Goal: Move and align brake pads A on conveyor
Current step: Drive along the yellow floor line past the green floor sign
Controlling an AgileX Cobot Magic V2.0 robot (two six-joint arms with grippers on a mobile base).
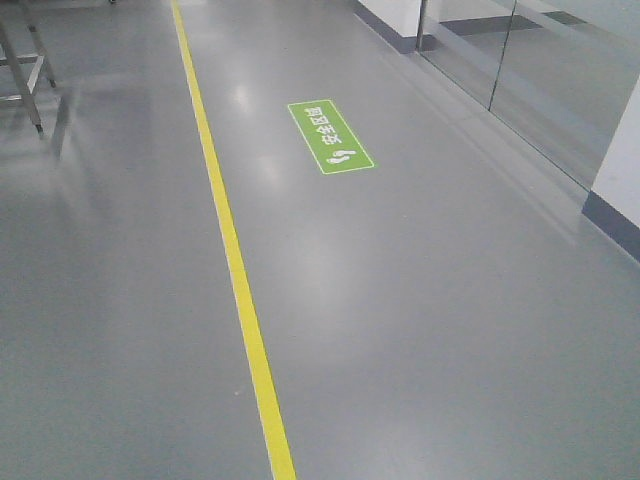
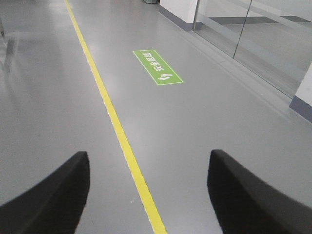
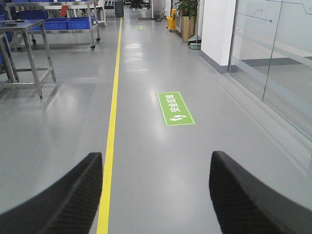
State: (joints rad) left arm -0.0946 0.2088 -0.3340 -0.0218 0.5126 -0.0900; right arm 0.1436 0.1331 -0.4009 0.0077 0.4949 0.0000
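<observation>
1. The left gripper [image 2: 148, 163] is hanging over a grey floor [image 2: 219, 122], its two black fingers [image 2: 53, 195] spread wide with nothing between them.
2. The right gripper [image 3: 157, 163] is likewise gaping, and its textured black fingers [image 3: 248, 195] are holding nothing.
3. The brake pads and the conveyor are not showing in any of the three views, so where they are lying cannot be told.
4. A green floor sign [image 1: 330, 136] is lying just to the right of a yellow line [image 1: 235, 260]. Its white characters are reading 安全区域, with two white footprints at one end.
5. A glass wall [image 3: 273, 63] is running along the right side of the corridor.
6. In the right wrist view, blue bins [image 3: 80, 23] are sitting on a steel rack [image 3: 73, 30] far off to the left of the line. They are too small for any label to be read.
</observation>
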